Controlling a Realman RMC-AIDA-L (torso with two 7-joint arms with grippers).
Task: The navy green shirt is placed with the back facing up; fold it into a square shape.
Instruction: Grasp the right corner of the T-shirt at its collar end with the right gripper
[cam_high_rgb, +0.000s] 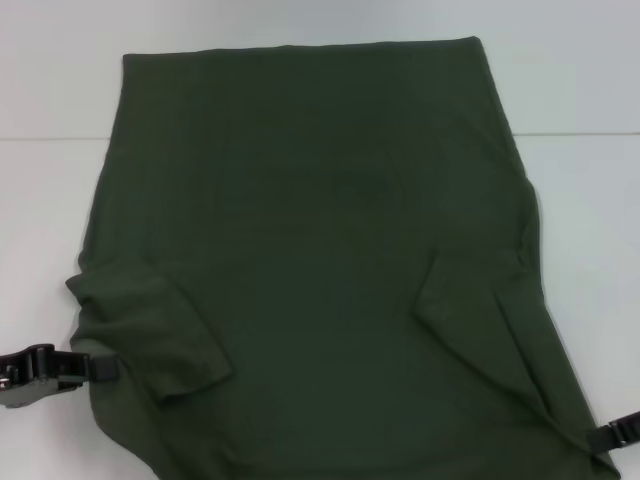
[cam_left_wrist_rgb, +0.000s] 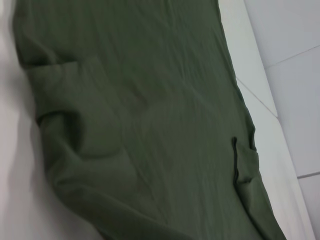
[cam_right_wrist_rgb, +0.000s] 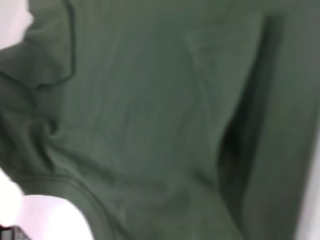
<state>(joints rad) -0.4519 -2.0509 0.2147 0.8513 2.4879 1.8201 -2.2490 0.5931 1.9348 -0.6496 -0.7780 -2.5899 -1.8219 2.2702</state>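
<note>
- My left gripper (cam_high_rgb: 100, 368), lower left of frame: touching the shirt's edge; jaw gap cannot be told.
- My right gripper (cam_high_rgb: 600, 437), lower right: same.
- One dark green shirt (cam_high_rgb: 320, 270); two sleeves folded inward.

White tabletop (cam_high_rgb: 50, 200) under even, soft light, crossed by a thin seam; pale tiled floor (cam_left_wrist_rgb: 295, 95) beyond its edge.

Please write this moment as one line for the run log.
shirt: flat on table, both sleeves folded inward | left gripper: at near-left edge | right gripper: at near-right edge | square fold: not done
</note>
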